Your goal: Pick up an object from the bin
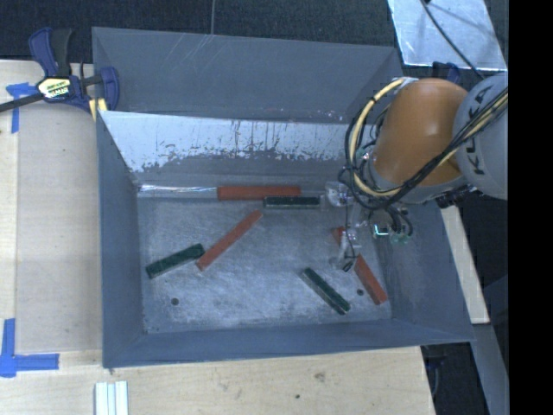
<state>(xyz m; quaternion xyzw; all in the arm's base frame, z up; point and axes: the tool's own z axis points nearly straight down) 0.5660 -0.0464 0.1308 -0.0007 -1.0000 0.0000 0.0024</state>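
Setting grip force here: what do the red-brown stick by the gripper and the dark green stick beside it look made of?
Red-brown stick at lower right: flat, straight-edged, matte; probably hard plastic or painted wood, can't tell which. Dark green stick: same flat bar shape, dull finish, likely the same rigid material. Both lie straight, no sag.

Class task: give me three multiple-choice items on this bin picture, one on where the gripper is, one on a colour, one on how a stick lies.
1. Where in the bin is the gripper?
A at the left wall; B on the right side; C at the front left corner.
2. What colour is the long stick along the back wall?
A yellow; B white; C reddish-brown.
3. How does the middle stick lie?
A flat and aslant; B upright; C propped on the left wall.
Key: 1 B, it is by the right-hand stick; 2 C, it shows reddish-brown against the grey; 3 A, its whole length rests on the floor.
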